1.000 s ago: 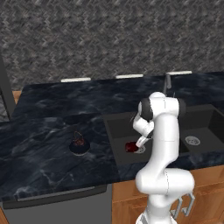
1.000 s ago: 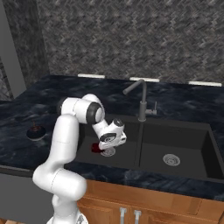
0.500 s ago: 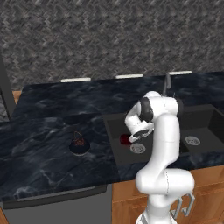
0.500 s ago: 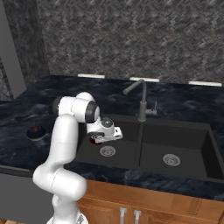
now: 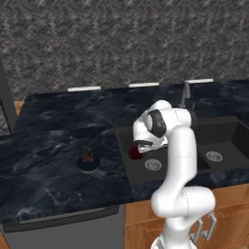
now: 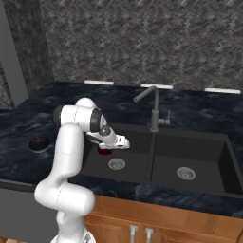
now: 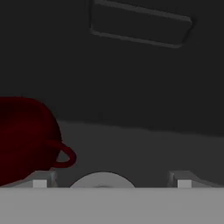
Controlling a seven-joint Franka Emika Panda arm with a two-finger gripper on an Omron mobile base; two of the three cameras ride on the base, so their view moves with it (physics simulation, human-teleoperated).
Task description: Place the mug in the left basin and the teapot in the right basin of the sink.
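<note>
A white arm reached into the sink (image 6: 223,156) at the centre of both base views, its gripper (image 7: 111,181) low over the left basin (image 6: 95,163) with the jaws spread wide and nothing between them. The mug (image 7: 26,140) sat on that basin's floor at the left edge of the hand view, its loop handle turned toward the frame's middle, beside the left fingertip (image 7: 40,183) and outside the gap; whether they touched could not be told. In the left base view the mug (image 5: 134,153) showed as a dark red spot just under the hand, near the basin's left wall. The teapot (image 5: 88,163) stood on the counter (image 5: 44,146) at centre left of that view, well apart from the sink. With 1 of 2 items apparently placed, the step in hand was judged to be clearing the basin: lifting straight up, away from the handle, before swinging left toward the teapot, so the mug was not tipped. The right basin (image 6: 190,166) held only its silver drain (image 6: 185,173). The hand hid part of the mug in both base views, and the teapot's wire handle was too fine to read clearly.
</note>
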